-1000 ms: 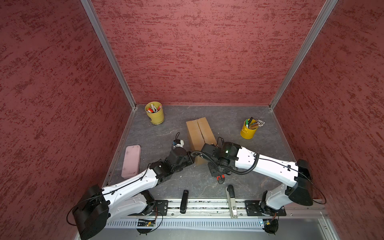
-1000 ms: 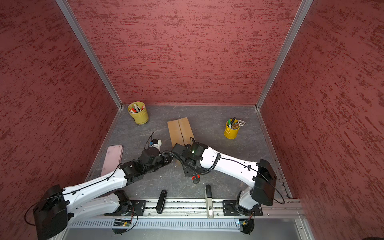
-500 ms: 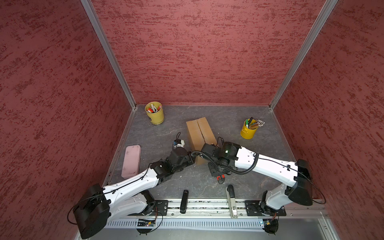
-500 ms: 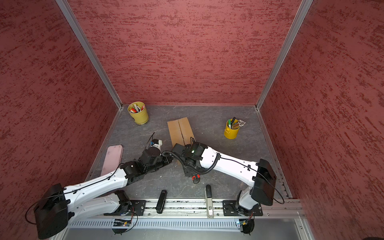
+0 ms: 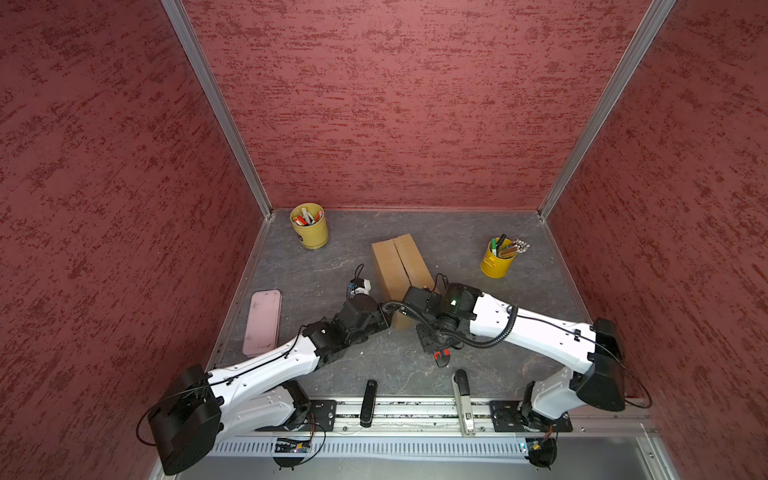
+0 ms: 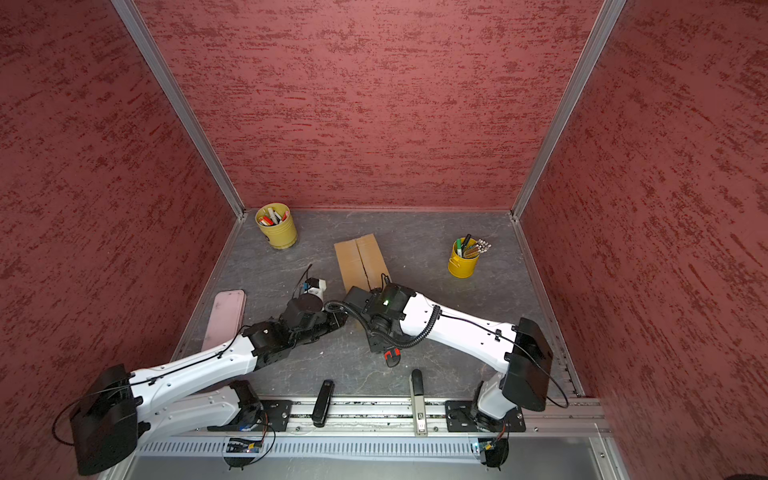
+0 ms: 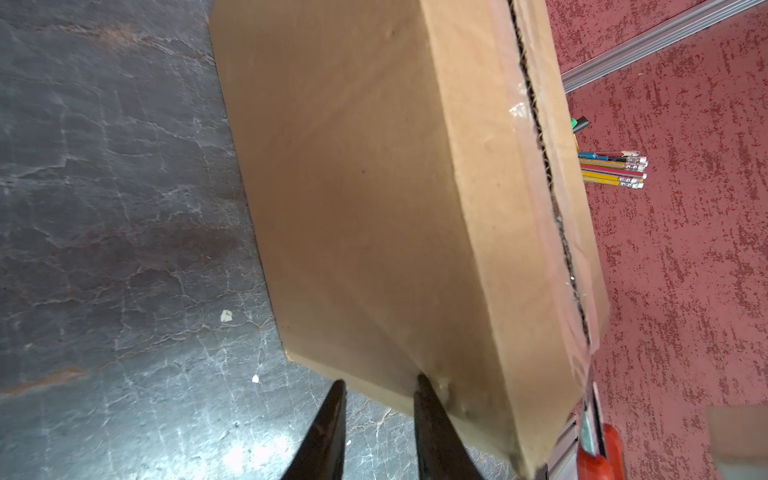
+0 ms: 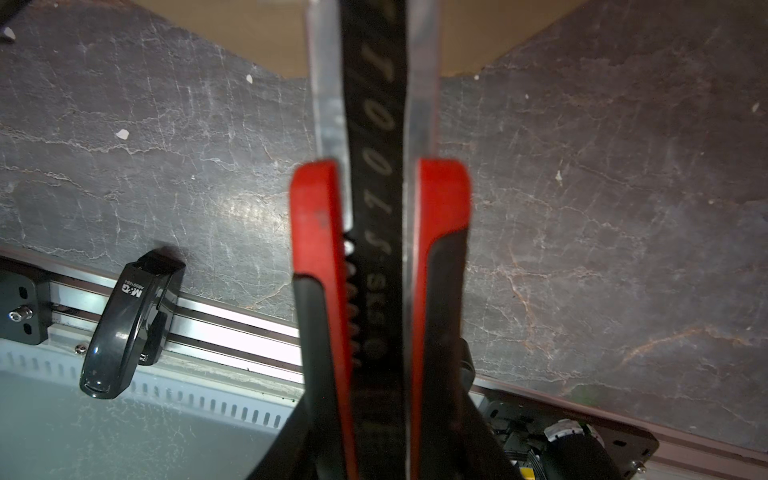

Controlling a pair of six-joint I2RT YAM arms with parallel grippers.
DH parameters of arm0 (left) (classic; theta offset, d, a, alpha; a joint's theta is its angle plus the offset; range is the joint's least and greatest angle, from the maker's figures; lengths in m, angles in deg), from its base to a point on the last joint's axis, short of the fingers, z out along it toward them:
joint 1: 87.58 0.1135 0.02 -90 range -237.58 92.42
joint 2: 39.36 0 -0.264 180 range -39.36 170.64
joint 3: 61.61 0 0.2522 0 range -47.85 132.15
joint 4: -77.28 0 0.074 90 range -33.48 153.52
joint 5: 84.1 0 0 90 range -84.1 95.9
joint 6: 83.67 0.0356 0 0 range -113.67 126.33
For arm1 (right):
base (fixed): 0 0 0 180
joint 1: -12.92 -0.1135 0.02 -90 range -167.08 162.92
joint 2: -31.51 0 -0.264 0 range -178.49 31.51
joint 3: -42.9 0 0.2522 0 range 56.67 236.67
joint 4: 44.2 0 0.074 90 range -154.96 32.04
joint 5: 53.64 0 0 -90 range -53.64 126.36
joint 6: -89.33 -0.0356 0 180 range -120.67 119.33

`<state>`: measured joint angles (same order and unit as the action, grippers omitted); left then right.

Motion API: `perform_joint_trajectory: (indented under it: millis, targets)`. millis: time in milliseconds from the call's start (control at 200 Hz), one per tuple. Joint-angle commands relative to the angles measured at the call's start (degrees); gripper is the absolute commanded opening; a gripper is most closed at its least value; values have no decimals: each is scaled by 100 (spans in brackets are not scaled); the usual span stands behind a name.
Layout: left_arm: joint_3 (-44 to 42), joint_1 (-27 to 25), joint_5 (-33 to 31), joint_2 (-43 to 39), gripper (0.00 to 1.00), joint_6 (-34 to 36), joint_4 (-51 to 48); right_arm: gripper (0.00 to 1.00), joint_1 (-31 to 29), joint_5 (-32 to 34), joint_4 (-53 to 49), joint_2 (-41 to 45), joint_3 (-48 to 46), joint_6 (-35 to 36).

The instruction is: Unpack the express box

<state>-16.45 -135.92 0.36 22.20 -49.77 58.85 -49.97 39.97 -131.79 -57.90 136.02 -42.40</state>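
The box (image 5: 399,266) lies just beyond my left claw (image 7: 379,382), set narrow at its near end; my right claw (image 8: 380,386) grips a knife (image 8: 376,187).

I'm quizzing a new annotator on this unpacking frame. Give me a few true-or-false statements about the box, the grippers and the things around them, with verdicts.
1. The express box has its top flaps closed. True.
2. The right gripper is empty. False: it is shut on a red and black utility knife.
3. The yellow cup of pencils lies tipped over. False: it stands upright.
4. In both top views a pink case lies flat, left of the box. True.
5. The left gripper is at the box's near end, jaws apart. True.
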Motion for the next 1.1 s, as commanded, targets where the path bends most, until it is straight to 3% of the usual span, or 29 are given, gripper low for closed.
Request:
perform_joint_trajectory:
  millis: [0,1097]
  targets:
    - [211,-137,236,48,30,124,440,0,-83,-327,434,-68,177,273]
    - [286,-168,218,95,29,185,474,0,-98,-341,433,-73,218,254]
